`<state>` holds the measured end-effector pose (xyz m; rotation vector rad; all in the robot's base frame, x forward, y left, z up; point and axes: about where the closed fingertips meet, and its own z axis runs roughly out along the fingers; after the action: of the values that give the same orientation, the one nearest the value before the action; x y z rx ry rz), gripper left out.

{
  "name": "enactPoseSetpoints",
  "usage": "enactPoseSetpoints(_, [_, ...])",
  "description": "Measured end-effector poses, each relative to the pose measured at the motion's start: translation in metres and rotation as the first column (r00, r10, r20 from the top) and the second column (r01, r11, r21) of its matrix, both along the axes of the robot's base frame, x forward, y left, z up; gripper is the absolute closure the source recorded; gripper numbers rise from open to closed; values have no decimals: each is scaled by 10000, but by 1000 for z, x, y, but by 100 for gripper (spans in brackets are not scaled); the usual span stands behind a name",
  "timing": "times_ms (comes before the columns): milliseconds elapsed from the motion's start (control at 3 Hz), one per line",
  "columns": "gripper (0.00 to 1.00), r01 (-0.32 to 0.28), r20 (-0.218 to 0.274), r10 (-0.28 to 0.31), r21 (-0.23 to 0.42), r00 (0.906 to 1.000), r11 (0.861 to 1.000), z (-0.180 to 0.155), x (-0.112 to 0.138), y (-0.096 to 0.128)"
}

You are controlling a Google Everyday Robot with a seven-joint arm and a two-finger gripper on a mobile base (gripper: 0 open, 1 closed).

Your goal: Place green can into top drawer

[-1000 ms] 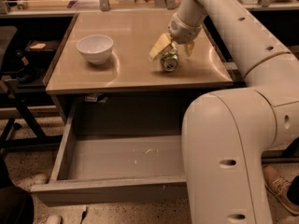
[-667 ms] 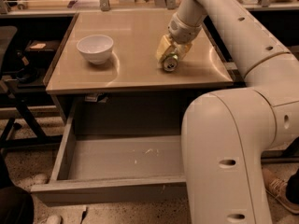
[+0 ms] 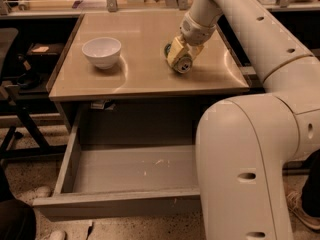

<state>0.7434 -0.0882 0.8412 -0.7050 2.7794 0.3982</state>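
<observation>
The green can [image 3: 183, 64] lies on its side on the beige table [image 3: 140, 81], right of centre, its silver end facing me. My gripper [image 3: 177, 54] reaches down from the upper right, and its yellowish fingers [image 3: 172, 52] are closed around the can, which still touches the tabletop. The top drawer [image 3: 75, 156] is pulled open below the table. It has a bare grey floor with pale scuff marks, and its flat front panel [image 3: 115, 204] is nearest me.
A white bowl [image 3: 101, 51] stands on the left of the table. My arm's large white body [image 3: 245, 164] covers the drawer's right end. A dark chair frame [image 3: 15, 109] stands at the left, and shelves with clutter run behind the table.
The fingers stood spread beside the can and have closed in around it. The can has turned on the table, its far end swinging to the left.
</observation>
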Motion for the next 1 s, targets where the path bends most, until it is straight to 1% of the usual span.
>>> enactPoseSetpoints(333, [100,-418,143,414,284,9990,9987,14,-16,-7])
enactPoseSetpoints(667, [100,-862,429,827,856,9956,9926,36,-57,-23])
enactPoseSetpoints(1000, [100,-1652,425,1603,1664,9862,9721,39,-115,-28])
